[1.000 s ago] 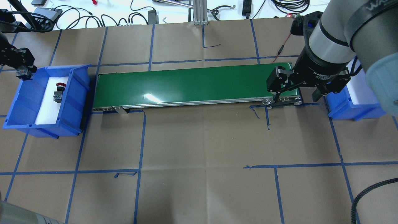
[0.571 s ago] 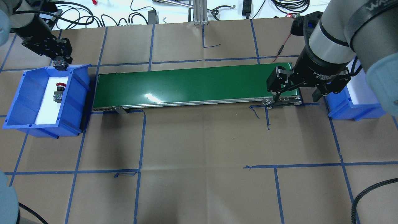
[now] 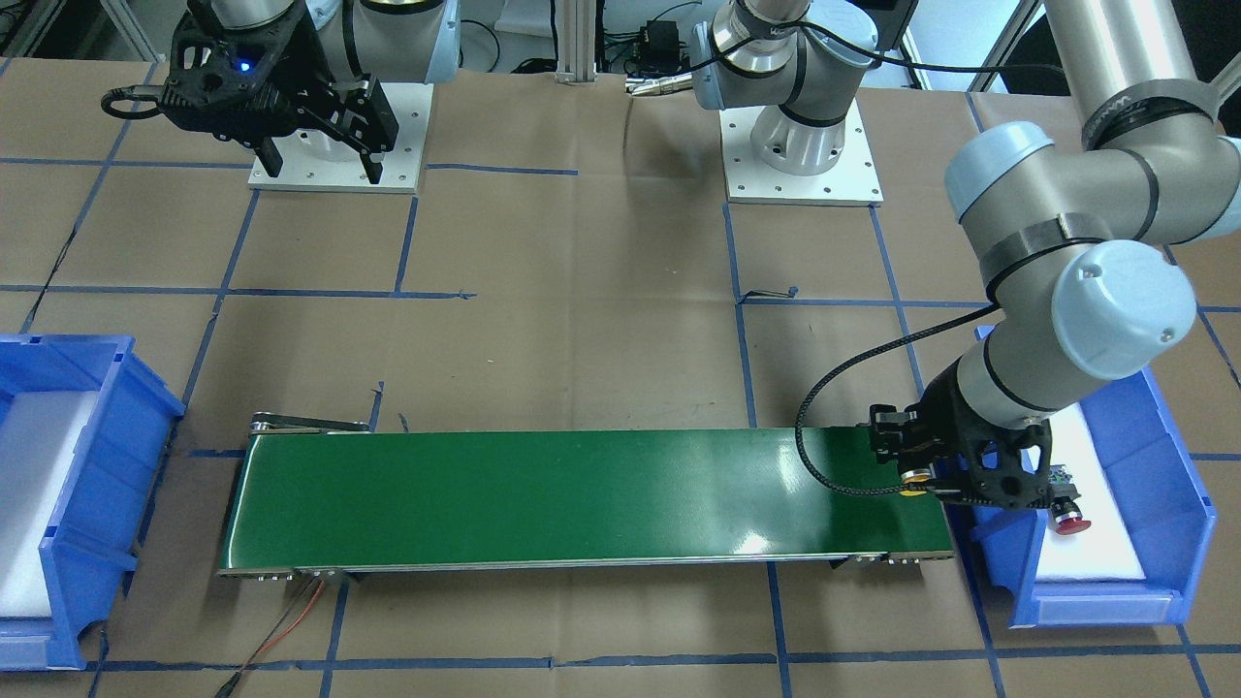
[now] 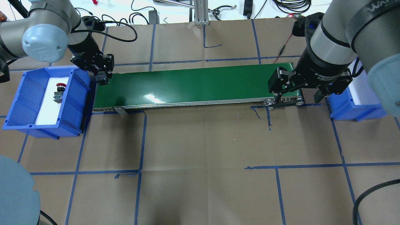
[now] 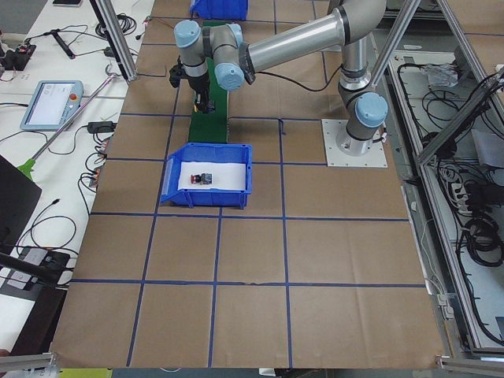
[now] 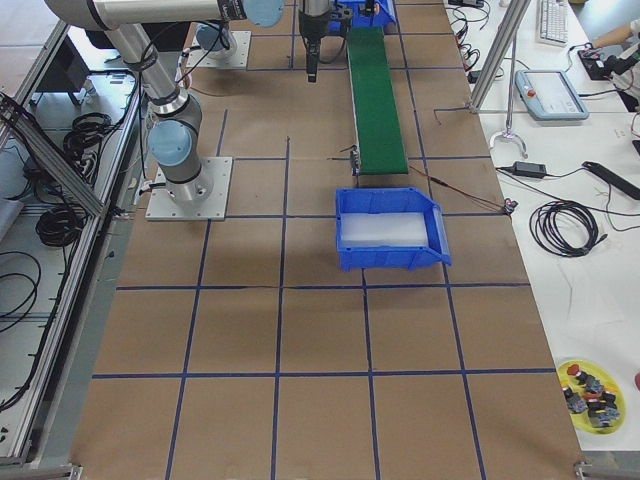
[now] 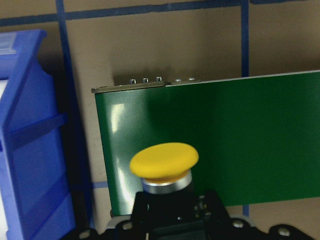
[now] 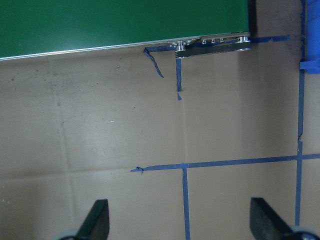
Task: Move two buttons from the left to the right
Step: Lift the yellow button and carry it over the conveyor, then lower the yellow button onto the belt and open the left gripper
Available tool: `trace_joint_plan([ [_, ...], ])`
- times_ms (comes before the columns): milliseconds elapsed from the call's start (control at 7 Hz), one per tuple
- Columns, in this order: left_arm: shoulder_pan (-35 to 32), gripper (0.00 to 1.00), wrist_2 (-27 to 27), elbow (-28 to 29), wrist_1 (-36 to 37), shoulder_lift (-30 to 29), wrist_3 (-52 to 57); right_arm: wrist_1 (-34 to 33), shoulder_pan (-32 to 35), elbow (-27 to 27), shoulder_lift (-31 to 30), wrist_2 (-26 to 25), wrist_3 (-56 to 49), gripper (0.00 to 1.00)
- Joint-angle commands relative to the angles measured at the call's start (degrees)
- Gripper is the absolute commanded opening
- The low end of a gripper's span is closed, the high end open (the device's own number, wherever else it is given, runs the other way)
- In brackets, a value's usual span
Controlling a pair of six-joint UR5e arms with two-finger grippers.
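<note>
Left gripper was clenched on yellow button, holding it over belt's left end. Red button lay on white pad in left bin, just beside belt. Right gripper hung with fingers spread wide, high over bare table.

Bright even overhead light, glare on green belt, soft shadows, mostly sharp
</note>
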Motion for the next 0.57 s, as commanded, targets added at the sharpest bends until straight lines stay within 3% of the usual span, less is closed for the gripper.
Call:
trace_joint_plan([
  [0,-0.29,0.14,-0.01,-4.61,4.91,-0.93,0.16,0.08,0.00,0.06,-0.01,0.00,0.00,1.00],
  [429,-0.38,0.14,-0.10,-4.98,7.38,-3.38,1.57,-0.09,0.00,0.06,-0.01,0.09,0.00,1.00],
])
